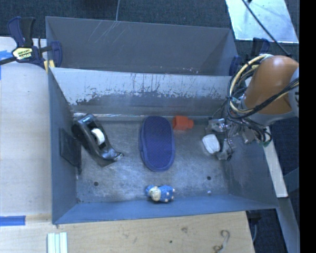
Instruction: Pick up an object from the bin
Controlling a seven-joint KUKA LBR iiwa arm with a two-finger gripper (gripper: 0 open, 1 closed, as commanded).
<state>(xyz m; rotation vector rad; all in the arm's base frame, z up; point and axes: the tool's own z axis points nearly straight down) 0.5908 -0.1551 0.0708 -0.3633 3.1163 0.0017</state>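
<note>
Unable to tell the claw's state, we should centre the gripper [225, 144] on the white lump [210, 144] at the bin's [147, 86] right before lifting.

A robot lab: cabled arm [267, 88] over a grey metal bin [147, 51].

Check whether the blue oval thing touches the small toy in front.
Apart: camera view shows bare floor between blue oval thing and small toy.
</note>
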